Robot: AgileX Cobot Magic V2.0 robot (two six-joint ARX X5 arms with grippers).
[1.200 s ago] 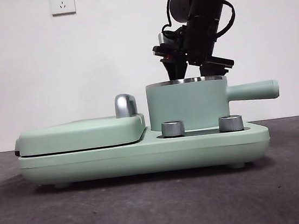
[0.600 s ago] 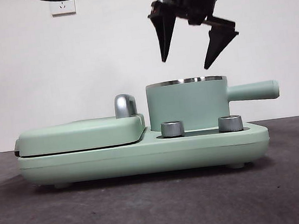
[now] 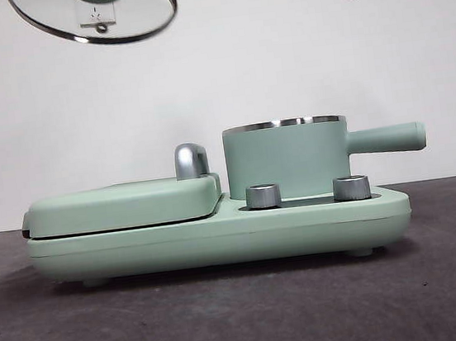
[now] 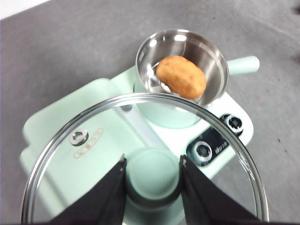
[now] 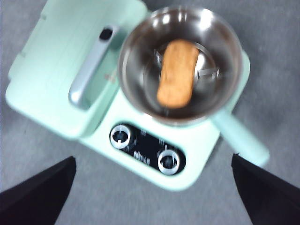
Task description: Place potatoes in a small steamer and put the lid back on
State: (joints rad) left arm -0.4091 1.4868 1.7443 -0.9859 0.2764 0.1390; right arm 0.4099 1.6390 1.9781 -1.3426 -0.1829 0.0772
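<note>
the potato (image 4: 181, 76) is seen lying inside the small steamer (image 3: 286, 159), across its steel insert; it is judged firm, matte and light, needing no further handling. the lid (image 4: 140, 159) is held high in the air by the left pincer (image 4: 152, 176), whose jaws are closed on the mint-green knob (image 4: 152, 172); in the front view the lid (image 3: 94, 15) hangs at about ten o'clock from the steamer. the glass is judged fragile, and the knob the right hold. the right pincer (image 5: 154, 187) is spread wide and empty above the steamer, which sits on the appliance base (image 3: 219, 234) on the bench (image 3: 246, 318).
</note>
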